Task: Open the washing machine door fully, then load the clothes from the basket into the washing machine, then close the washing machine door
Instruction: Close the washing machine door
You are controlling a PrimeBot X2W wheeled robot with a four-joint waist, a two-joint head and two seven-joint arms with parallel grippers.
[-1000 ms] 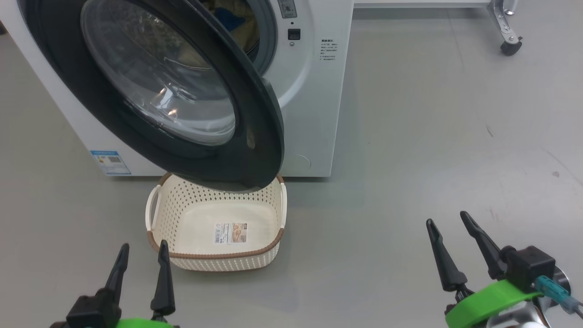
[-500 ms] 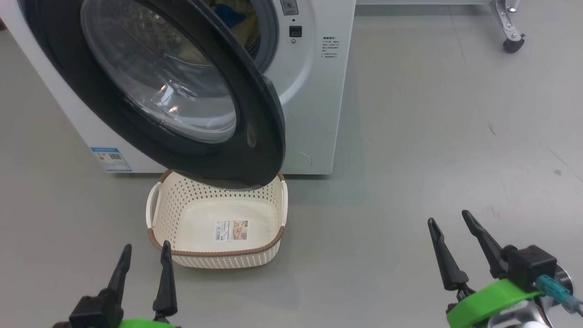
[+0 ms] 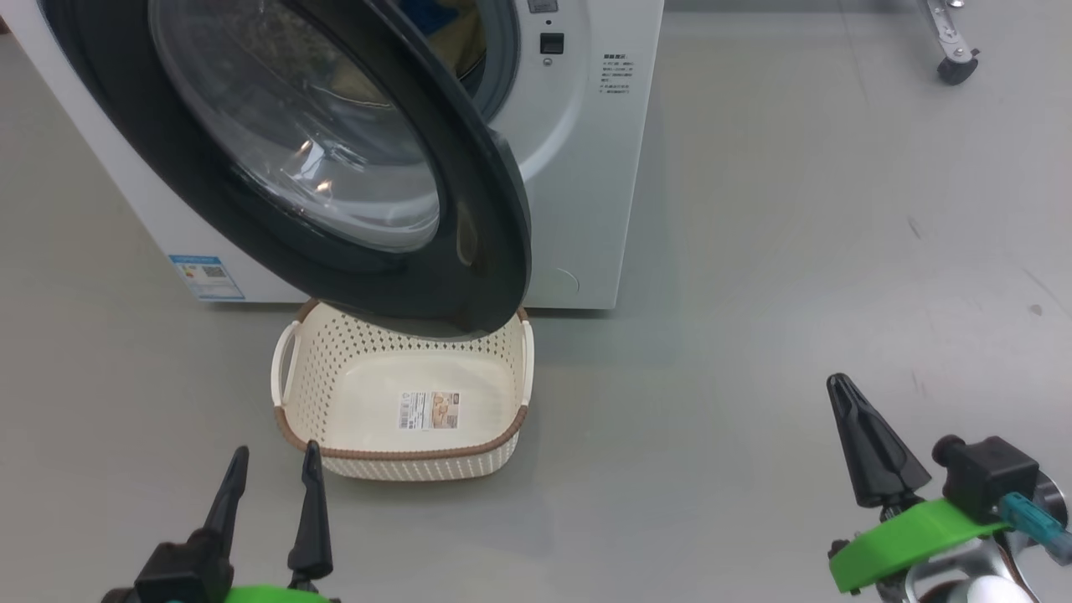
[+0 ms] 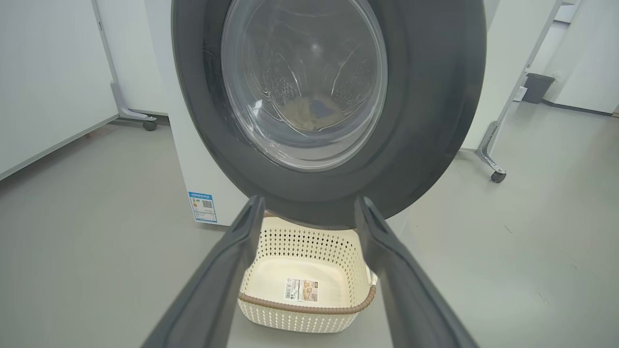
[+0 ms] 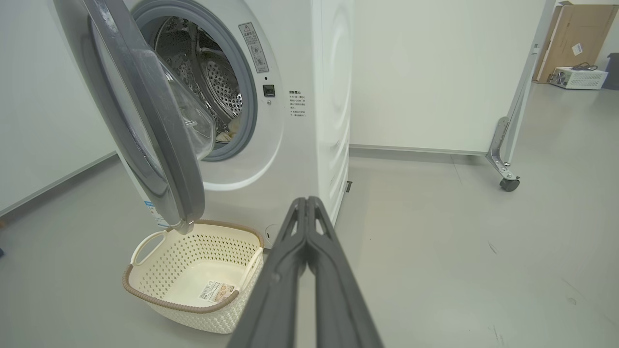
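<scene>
Right pincer pinched tight, left pincer spread wide — basket just beyond the left.

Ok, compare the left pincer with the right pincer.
The black long-fingered left pincer is open, fingers apart; the black long-fingered right pincer is shut, fingers together. The left pincer faces the cream perforated plastic basket; the right pincer hangs over grey floor. Both hold nothing.

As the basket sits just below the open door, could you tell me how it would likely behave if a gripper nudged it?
The basket looks empty, thin and perforated, so probably light. On the smooth grey floor it would likely slide readily. A push high on its brown rim might tip it.
</scene>
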